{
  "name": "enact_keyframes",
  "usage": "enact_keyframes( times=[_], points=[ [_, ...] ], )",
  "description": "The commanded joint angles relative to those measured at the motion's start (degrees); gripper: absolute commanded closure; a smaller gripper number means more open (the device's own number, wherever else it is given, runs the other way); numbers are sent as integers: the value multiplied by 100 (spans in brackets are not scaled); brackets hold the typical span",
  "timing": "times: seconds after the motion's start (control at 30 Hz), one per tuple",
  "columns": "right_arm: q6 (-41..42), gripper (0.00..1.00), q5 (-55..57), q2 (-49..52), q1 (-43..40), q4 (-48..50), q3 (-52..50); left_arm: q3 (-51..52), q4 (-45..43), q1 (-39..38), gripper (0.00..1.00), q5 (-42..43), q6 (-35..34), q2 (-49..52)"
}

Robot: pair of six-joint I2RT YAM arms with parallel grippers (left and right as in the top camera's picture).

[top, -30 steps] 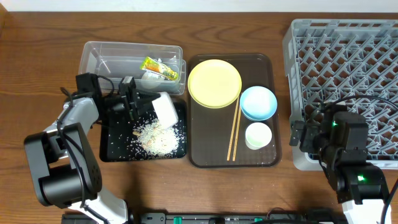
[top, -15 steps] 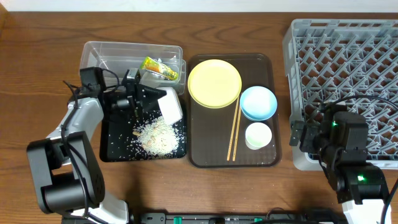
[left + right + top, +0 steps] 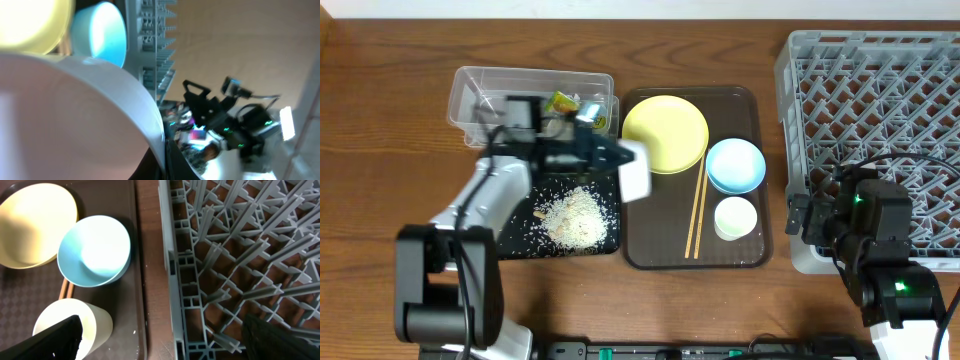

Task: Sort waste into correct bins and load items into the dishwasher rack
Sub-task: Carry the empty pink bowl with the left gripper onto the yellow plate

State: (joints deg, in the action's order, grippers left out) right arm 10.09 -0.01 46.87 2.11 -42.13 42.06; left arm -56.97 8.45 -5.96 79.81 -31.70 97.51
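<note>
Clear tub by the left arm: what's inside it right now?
A green-yellow snack wrapper lies in the right half of the clear tub. The left arm crosses the tub's front, so whatever lies beneath it cannot be seen.

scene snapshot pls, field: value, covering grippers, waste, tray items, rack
left gripper: shut on white-pinkish bowl, tipped sideways over the black tray / brown tray seam
right gripper: open, empty, by the rack corner
black tray: rice pile
clear tub: snack wrapper
brown tray: yellow plate, blue bowl, white cup, chopsticks
rack: no dishes visible
</note>
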Motion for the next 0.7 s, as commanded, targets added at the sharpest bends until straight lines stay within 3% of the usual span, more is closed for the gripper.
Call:
enact_keyframes(
  times=[0.0, 0.1, 0.33, 0.67],
  points=[
    [59, 1, -2, 2, 55, 15, 120, -232, -459, -555, 94, -855, -476, -173],
    [59, 1, -2, 2, 55, 11, 120, -254, -957, -968, 94, -1971, -452, -173],
    [59, 1, -2, 2, 55, 11, 120, -275, -1115, -1488, 94, -4404, 603, -173],
    [59, 1, -2, 2, 55, 15, 120, -514, -1121, -1788, 94, -5622, 1432, -173]
  ],
)
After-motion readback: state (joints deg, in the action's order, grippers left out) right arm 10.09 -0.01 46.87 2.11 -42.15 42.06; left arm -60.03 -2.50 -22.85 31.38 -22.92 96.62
